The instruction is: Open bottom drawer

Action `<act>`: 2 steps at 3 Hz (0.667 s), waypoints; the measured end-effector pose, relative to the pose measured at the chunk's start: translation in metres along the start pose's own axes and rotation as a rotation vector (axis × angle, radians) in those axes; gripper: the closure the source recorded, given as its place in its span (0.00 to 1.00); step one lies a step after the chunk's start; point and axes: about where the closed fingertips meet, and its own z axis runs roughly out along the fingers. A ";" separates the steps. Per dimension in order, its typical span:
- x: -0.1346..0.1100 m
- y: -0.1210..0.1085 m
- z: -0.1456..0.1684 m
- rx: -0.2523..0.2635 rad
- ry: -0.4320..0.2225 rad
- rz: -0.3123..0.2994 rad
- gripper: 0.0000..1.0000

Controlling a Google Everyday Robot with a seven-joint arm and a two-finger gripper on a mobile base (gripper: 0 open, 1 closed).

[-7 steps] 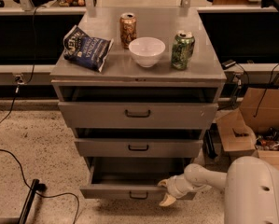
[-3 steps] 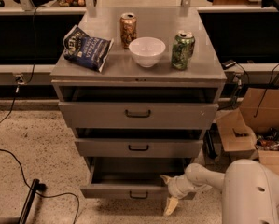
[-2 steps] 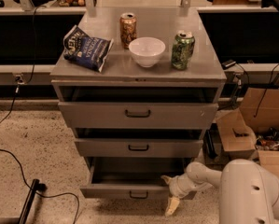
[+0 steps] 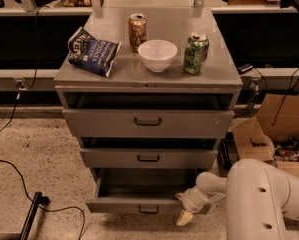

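Change: gripper [image 4: 184, 217] has barely moved, still at the right end of the bottom drawer's front; bottom drawer [image 4: 134, 205] has not shifted.
Meaning for task: the drawer stands well out of the cabinet with its inside showing, so the opening is well under way but not finished, and the gripper is still at its front edge.
Arm [image 4: 261, 199]: bulky white link nearest the camera, right of the jaws; a slimmer forearm reaches left and down to the wrist.
Gripper pose: tipped toward the floor, tan tip below the drawer front's lower right corner; contact with the front not discernible.
Jaws: apart.
Bottom drawer: just above and left of the jaws; its dark handle [image 4: 149, 210] lies left of them, apart.
Middle drawer [image 4: 149, 159], top drawer [image 4: 148, 122]: above the jaws, farther back.
Desk [image 4: 134, 73]: well above the jaws, carrying chip bag [image 4: 93, 51], brown can [image 4: 137, 31], bowl [image 4: 157, 54], green can [image 4: 196, 53].
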 end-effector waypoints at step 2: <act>-0.013 0.015 0.001 -0.046 -0.010 -0.032 0.38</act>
